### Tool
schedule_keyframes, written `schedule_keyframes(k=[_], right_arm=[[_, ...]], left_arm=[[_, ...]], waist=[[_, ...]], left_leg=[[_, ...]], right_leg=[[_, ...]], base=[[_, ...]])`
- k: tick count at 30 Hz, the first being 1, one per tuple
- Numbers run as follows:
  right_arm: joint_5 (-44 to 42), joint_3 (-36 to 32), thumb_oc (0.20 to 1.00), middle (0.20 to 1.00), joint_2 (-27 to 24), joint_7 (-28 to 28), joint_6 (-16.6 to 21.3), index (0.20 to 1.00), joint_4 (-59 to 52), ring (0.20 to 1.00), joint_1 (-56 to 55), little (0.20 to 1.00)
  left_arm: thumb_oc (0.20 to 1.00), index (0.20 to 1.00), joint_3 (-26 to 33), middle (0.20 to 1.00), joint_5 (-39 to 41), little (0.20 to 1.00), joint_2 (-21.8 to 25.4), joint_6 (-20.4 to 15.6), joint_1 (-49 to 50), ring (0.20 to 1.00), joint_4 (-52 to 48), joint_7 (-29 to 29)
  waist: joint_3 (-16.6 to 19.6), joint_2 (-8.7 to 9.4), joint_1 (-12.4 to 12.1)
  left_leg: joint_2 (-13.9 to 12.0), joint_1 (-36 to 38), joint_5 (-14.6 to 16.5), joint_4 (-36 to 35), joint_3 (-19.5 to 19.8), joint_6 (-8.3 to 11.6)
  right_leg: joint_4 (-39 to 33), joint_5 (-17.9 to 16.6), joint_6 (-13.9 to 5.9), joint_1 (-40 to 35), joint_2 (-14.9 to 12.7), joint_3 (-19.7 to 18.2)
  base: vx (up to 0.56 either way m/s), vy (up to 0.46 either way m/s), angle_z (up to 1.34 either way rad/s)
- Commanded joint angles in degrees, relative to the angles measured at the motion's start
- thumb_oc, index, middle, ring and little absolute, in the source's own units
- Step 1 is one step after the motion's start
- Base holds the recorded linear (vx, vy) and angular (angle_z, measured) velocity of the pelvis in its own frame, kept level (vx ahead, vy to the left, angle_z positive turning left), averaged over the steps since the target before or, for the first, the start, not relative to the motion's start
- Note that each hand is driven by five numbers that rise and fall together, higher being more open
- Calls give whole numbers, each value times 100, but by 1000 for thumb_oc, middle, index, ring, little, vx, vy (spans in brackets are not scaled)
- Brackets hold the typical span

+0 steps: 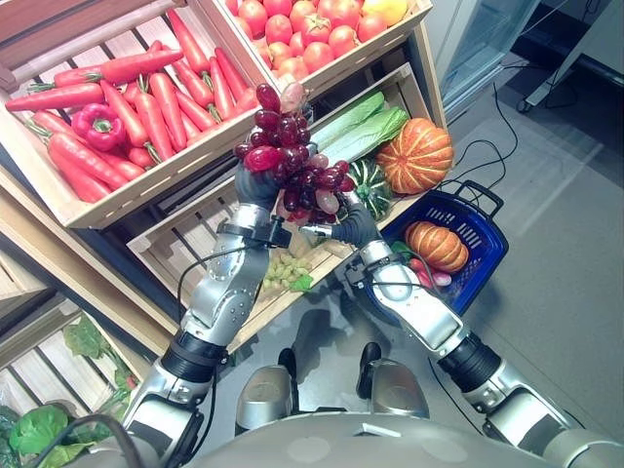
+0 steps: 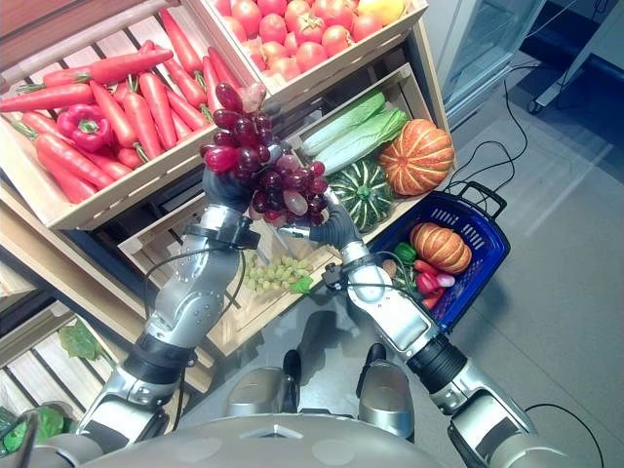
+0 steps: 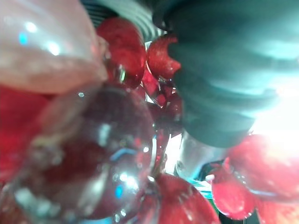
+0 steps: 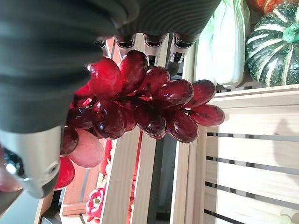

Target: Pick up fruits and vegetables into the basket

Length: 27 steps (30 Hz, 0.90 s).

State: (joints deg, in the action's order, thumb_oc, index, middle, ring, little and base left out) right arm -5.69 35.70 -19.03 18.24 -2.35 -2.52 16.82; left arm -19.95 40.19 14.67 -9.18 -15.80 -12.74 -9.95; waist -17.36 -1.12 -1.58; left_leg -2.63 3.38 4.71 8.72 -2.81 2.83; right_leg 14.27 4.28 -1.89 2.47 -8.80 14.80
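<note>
A bunch of red grapes (image 1: 292, 156) is held up in the air in front of the wooden shelves. My left hand (image 1: 255, 187) is shut on it from the left, and the grapes crowd the left wrist view (image 3: 93, 163). My right hand (image 1: 353, 226) comes up from the lower right and meets the bottom of the bunch (image 4: 149, 107). The blue basket (image 1: 499, 244) sits on the floor to the right. It holds a small orange pumpkin (image 1: 437, 244) and some red vegetables.
The lower crate holds green grapes (image 1: 283, 271), a green striped squash (image 1: 369, 185), an orange pumpkin (image 1: 414, 156) and a pale cabbage (image 1: 356, 127). The upper crates hold carrots (image 1: 146, 97), a red pepper (image 1: 97, 125) and red round fruit (image 1: 302, 29).
</note>
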Motion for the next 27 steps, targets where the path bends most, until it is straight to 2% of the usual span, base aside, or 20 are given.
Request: schedule_keyframes(k=[1, 10, 13, 17, 18, 21, 22, 23, 24, 26, 27], right_arm=[[-200, 12, 1000, 1000, 331, -73, 361, 1000, -415, 1000, 441, 1000], [-842, -181, 1000, 1000, 225, -1083, 775, 1000, -326, 1000, 0, 1000], [-986, -313, 1000, 1000, 130, -1551, 937, 1000, -408, 1000, -282, 1000], [-1323, -518, 1000, 1000, 33, -1658, 1090, 1000, -310, 1000, -758, 1000], [-1627, -557, 1000, 1000, 67, -1605, 1084, 1000, -211, 1000, -890, 1000], [-1583, -808, 1000, 1000, 306, -591, 834, 1000, 668, 1000, -1219, 1000], [-1330, -868, 1000, 1000, 387, -155, 661, 1000, 825, 1000, -1268, 1000], [-1087, -942, 1000, 1000, 439, 82, 691, 1000, 1020, 1000, -1282, 1000], [-941, -943, 1000, 1000, 440, 209, 772, 1000, 1049, 1000, -1273, 1000], [-62, -859, 1000, 1000, 384, 704, 604, 1000, 1065, 1000, -1223, 1000], [-56, -767, 1000, 1000, 323, 806, 623, 1000, 1042, 1000, -1131, 1000]], left_arm=[[200, 200, -133, 200, -370, 200, 77, -628, -343, 200, -789, -109], [200, 200, 395, 200, -1191, 200, 293, -955, -380, 200, -821, -526], [200, 200, 654, 200, -1294, 200, 369, -956, -319, 200, -856, -554], [200, 200, 929, 200, -1265, 200, 418, -1091, -177, 200, -824, -427], [200, 200, 969, 200, -1243, 200, 416, -1128, -143, 200, -827, -402], [200, 200, 1033, 200, -1067, 200, 384, -1212, -42, 200, -818, -294], [200, 200, 1032, 200, -1028, 200, 371, -1187, -23, 200, -852, -285], [200, 200, 1047, 200, -1006, 200, 333, -1146, -28, 200, -867, -292], [200, 200, 1034, 200, -980, 200, 326, -1107, -53, 200, -884, -332], [200, 200, 942, 200, -805, 200, 341, -1013, -133, 200, -859, -353], [200, 200, 872, 200, -744, 200, 325, -1009, -185, 200, -840, -383]], waist=[[149, 219, -34], [252, 193, 18], [303, 173, 54], [348, 147, 116], [354, 142, 130], [367, 101, 194], [354, 82, 220], [344, 52, 260], [324, 25, 290], [302, -31, 335], [279, -63, 351]], left_leg=[[56, 27, 426, 283, -247, -254], [40, 73, 362, 185, -233, -213], [35, 88, 348, 165, -231, -197], [32, 123, 342, 139, -248, -195], [29, 132, 344, 135, -260, -194], [28, 154, 356, 125, -265, -188], [25, 162, 356, 121, -275, -197], [30, 171, 361, 108, -269, -218], [37, 176, 363, 97, -273, -230], [49, 166, 364, 93, -279, -240], [58, 173, 370, 94, -282, -252]], right_leg=[[-277, 124, -553, -592, -346, -345], [-299, 144, -565, -620, -343, -295], [-303, 159, -571, -637, -342, -282], [-282, 174, -591, -641, -354, -287], [-273, 179, -592, -640, -357, -289], [-272, 192, -595, -643, -353, -308], [-265, 194, -584, -636, -345, -325], [-277, 191, -586, -632, -340, -362], [-285, 187, -587, -624, -334, -386], [-273, 186, -585, -587, -325, -423], [-265, 185, -590, -579, -327, -452]], base=[[0, 0, 0], [0, 0, 0], [0, 0, 0], [11, 16, 0], [0, 0, 0], [-4, 24, 0], [-23, 52, 0], [-33, 64, -1], [-42, 68, -2], [-37, 70, -7], [-19, 63, -12]])
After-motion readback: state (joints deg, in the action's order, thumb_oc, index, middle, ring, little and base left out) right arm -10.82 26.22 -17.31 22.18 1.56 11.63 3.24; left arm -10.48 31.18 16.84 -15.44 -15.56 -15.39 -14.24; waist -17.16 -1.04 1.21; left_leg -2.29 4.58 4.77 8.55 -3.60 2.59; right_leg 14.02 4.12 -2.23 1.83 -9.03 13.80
